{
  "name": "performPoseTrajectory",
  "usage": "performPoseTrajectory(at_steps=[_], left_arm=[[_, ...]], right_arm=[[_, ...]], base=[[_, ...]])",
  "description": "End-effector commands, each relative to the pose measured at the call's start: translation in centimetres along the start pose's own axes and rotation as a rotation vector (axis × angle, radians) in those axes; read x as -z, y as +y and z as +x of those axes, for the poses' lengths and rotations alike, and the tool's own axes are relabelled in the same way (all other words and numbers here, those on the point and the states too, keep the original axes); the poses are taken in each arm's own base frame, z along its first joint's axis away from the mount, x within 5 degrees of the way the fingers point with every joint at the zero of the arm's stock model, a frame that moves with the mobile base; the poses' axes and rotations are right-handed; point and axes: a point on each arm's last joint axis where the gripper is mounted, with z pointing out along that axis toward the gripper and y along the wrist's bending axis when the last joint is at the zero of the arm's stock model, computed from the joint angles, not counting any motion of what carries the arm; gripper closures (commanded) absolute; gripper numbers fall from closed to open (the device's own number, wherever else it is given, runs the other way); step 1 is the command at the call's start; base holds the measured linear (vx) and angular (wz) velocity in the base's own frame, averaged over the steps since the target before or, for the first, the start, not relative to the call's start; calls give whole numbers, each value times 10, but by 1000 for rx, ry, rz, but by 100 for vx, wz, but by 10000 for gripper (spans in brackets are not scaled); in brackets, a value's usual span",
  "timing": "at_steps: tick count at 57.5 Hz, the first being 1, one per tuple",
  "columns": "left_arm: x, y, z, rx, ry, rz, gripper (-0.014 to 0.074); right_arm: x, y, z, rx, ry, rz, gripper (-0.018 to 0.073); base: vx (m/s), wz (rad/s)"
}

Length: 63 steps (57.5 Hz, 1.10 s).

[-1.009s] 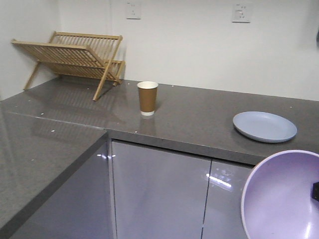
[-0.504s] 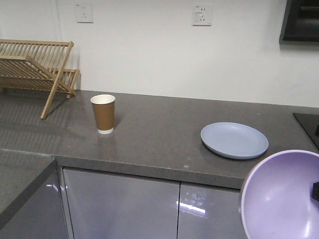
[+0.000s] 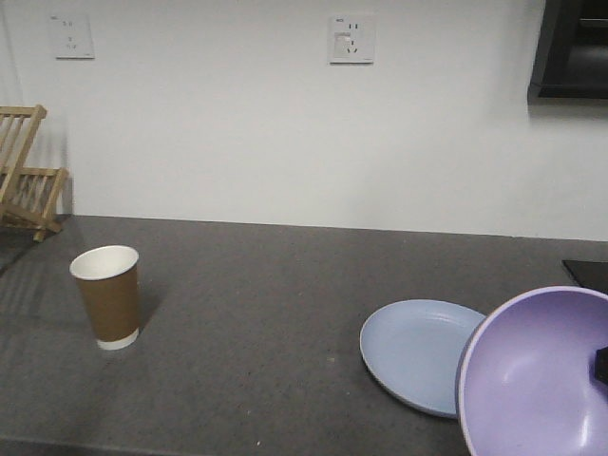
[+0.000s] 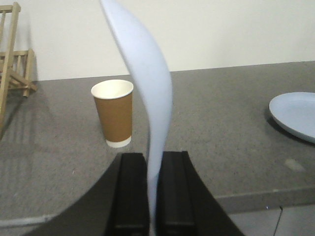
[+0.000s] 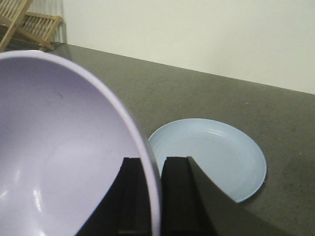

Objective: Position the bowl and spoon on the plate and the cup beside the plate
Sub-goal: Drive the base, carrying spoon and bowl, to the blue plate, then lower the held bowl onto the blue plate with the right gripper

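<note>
Overlapping the plate (image 3: 413,356), the bowl (image 3: 537,380) runs off-frame.

My left pincer (image 4: 151,162) has two flat, matte black, square-tipped fingers (image 4: 132,191); my right pincer (image 5: 153,164) looks the same.

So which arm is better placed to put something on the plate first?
Right. The right gripper holds the bowl, with the plate close by; the left gripper holds the spoon, farther from the plate.

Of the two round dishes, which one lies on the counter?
The pale blue plate lies flat on the counter; the purple bowl is clamped by its rim in the right end effector.
</note>
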Motion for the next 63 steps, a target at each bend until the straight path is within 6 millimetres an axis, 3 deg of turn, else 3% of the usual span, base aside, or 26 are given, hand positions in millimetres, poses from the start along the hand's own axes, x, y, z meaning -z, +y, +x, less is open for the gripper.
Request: performPoseTrajectory(at_steps=[1, 36, 63], left_arm=[[1, 0, -15, 15, -102, -3, 603], [1, 0, -15, 15, -102, -3, 603], [1, 0, -15, 15, -102, -3, 603]], right_arm=[[4, -1, -14, -19, -79, 29, 568], [4, -1, -14, -19, -79, 29, 568], [4, -2, -14, -20, -78, 29, 568]], base=[[39, -20], [32, -19], [12, 3]])
